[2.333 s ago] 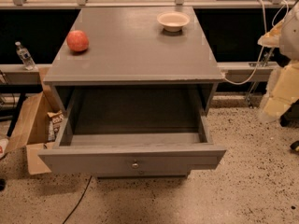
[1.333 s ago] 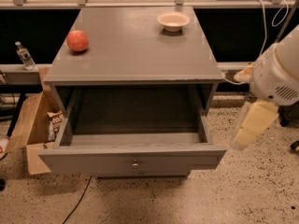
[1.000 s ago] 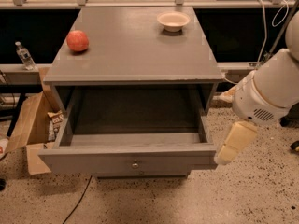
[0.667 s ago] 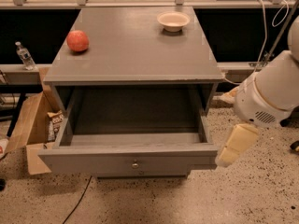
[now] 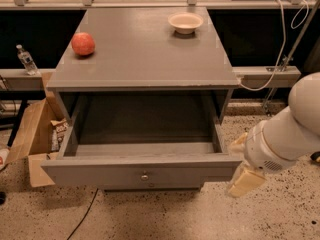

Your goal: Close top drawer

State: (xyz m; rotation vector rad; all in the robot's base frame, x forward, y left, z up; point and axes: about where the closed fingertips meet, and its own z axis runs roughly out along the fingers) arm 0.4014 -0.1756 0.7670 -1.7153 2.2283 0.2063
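Observation:
The top drawer (image 5: 142,173) of the grey wooden cabinet (image 5: 145,59) stands pulled far out toward me. Its wide plain front carries one small round metal knob (image 5: 144,176), and its deep grey box is empty. My white arm comes in from the right. Its cream-coloured gripper (image 5: 244,179) hangs just off the right end of the drawer front, at about the front's height. The lower drawers are hidden behind the open drawer.
A red apple (image 5: 83,43) and a small white bowl (image 5: 185,22) sit on the cabinet top. An open cardboard box (image 5: 32,134) lies on the floor at the left, a plastic bottle (image 5: 25,59) behind it. A rail with cables (image 5: 285,59) runs at the right.
My arm has swung in from the far right and come down, bringing the gripper to the drawer front's right end. The drawer has not moved.

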